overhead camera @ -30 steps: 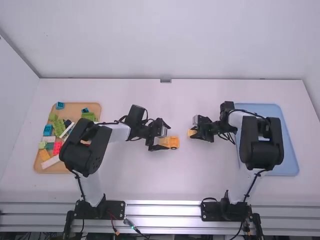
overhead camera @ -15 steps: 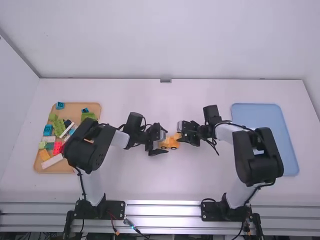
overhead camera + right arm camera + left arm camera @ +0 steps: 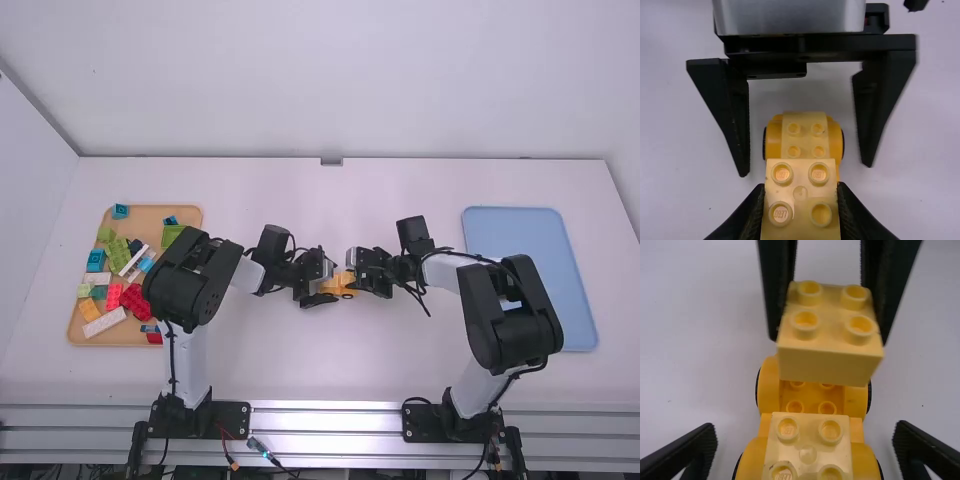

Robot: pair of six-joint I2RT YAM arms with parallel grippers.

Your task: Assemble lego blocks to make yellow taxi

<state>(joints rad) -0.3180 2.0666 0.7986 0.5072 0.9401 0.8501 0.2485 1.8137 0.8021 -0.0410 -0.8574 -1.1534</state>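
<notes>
My left gripper [image 3: 322,286] is at the middle of the table beside the yellow car base [image 3: 345,291]; from the right, my right gripper [image 3: 354,272] meets it there. In the left wrist view, my left gripper [image 3: 805,444] is open, its fingers apart on either side of the car base [image 3: 811,396], which carries a pale yellow block [image 3: 808,440] at its near end. Pinched above the base's other end, a second pale yellow block [image 3: 829,352] hangs with bare studs on top. The right wrist view has my right gripper [image 3: 801,192] shut on this block [image 3: 800,202].
A wooden tray [image 3: 80,325] of mixed coloured blocks lies at the left, partly under the left arm. On the right side is a blue tray [image 3: 570,300]. The two grippers are very close together over the car base.
My right gripper has moved left with its block, from apart to over the car base. The left arm's elbow has shifted right, uncovering more of the wooden tray, while its gripper stays nearly in place.
</notes>
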